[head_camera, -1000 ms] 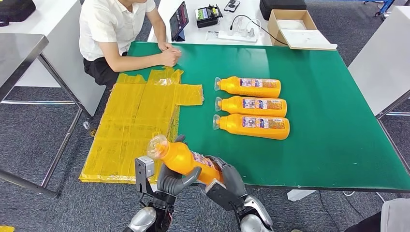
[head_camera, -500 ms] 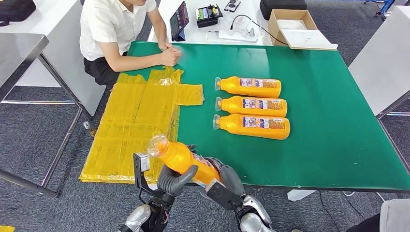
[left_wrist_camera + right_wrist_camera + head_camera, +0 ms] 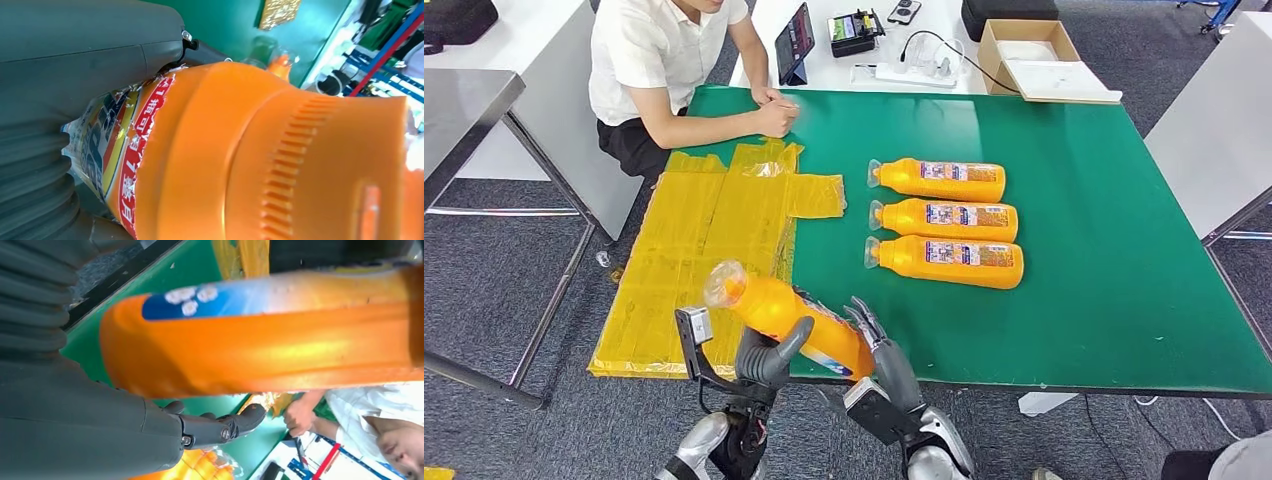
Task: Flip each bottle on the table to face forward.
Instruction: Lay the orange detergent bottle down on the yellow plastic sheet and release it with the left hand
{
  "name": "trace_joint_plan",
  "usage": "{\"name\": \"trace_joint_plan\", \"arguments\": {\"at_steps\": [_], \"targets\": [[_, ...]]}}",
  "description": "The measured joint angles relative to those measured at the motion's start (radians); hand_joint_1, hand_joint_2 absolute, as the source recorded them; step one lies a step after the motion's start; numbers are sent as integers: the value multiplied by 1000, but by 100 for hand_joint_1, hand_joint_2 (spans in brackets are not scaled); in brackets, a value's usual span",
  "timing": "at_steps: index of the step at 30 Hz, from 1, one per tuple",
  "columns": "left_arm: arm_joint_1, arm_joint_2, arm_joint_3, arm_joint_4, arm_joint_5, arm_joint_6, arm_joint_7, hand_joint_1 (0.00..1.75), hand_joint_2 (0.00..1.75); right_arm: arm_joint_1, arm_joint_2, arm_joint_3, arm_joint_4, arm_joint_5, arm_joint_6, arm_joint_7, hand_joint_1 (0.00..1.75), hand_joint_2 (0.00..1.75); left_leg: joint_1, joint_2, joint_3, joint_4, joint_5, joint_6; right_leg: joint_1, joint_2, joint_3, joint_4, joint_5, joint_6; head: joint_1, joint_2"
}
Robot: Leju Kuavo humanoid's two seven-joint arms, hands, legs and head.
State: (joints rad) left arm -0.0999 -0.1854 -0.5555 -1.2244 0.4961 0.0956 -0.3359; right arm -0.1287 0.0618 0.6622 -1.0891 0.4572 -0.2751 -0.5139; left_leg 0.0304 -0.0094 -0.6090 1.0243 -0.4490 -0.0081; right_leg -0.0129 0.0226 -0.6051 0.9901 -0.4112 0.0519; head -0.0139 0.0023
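A grey carpeted floor was seen at 9 o'clock, with yellow plastic sheeting draped over the green table edge. At 11 o'clock a person was seated. An orange bottle was gripped by the left hand at 6 o'clock — the right hand was spread beside it. Three bottles were laid at centre; a cardboard box at 1 o'clock.

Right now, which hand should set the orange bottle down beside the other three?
Left. The left hand grips the orange bottle, while the right hand has its fingers spread beside the bottle's base, apparently not holding it.
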Motion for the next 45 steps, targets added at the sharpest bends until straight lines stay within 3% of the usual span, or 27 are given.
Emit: {"name": "trace_joint_plan", "arguments": {"at_steps": [3, 8, 12, 16, 19, 25, 30, 34, 37, 40, 45], "targets": [[-7, 0, 2, -5, -97, 98, -56, 175, 175, 10, 3, 2, -17, 12, -31, -7, 0, 0, 0, 0, 0, 0, 0, 0, 0, 0, 0, 0, 0, 0, 0, 0], [-30, 3, 11, -14, -449, 359, -151, 175, 175, 69, 3, -1, -123, 41, -169, -37, 0, 0, 0, -1, 0, 0, 0, 0, 0, -1, 0, 0, 0, 0, 0, 0], [-65, 20, 17, -19, -788, 439, -49, 175, 175, 136, 3, -17, -257, 43, -234, -52, 0, 175, 0, -1, -1, 0, 0, 0, 0, -1, -1, 0, 0, 0, 0, 0], [-167, 53, 20, 33, -1164, 389, 151, 175, 175, 155, 16, -46, -340, 16, -216, -66, 0, 175, 0, -1, -2, 0, 2, -1, 0, -1, -1, 0, 1, 0, 0, 0], [-258, 72, 36, 127, -1286, 323, 217, 175, 175, 150, 29, -64, -352, 11, -182, -73, 0, 175, 0, 0, -1, 0, 4, -2, 0, -1, -1, 0, 3, -1, 0, 0], [-409, 100, 51, 348, -1364, 139, 300, 175, 175, 145, 41, -80, -351, -11, -121, -86, 0, 175, 0, -1, -3, 0, 7, -2, 0, -2, -3, 1, 4, -2, 0, 0], [-540, 108, 51, 544, -1401, 75, 337, 175, 175, 146, 44, -86, -343, -21, -111, -87, 0, 175, 0, -1, -3, 0, 7, -2, 0, -2, -3, 1, 4, -2, 0, 0], [-639, 108, 45, 678, -1466, -24, 450, 175, 175, 145, 46, -90, -328, -41, -100, -97, 0, 175, 0, -1, -3, 0, 7, -2, 0, -3, -2, 2, 4, -2, 0, 0], [-708, 115, 42, 771, -1503, -115, 579, 175, 175, 141, 53, -92, -293, -66, -85, -110, 0, 175, 0, 1, -2, 0, 7, -2, 0, -2, -2, 2, 4, -2, 0, 0], [-739, 129, 41, 837, -1534, -154, 681, 175, 175, 134, 64, -92, -245, -83, -76, -117, 0, 175, 0, 1, 0, 0, 7, -2, 0, -2, -2, 3, 4, -3, 0, 0], [-746, 137, 40, 894, -1547, -168, 713, 175, 175, 128, 76, -93, -192, -93, -72, -119, 0, 175, 0, -1, -1, 0, 8, -3, 0, -2, -2, 4, 4, -3, 0, 0]]}}
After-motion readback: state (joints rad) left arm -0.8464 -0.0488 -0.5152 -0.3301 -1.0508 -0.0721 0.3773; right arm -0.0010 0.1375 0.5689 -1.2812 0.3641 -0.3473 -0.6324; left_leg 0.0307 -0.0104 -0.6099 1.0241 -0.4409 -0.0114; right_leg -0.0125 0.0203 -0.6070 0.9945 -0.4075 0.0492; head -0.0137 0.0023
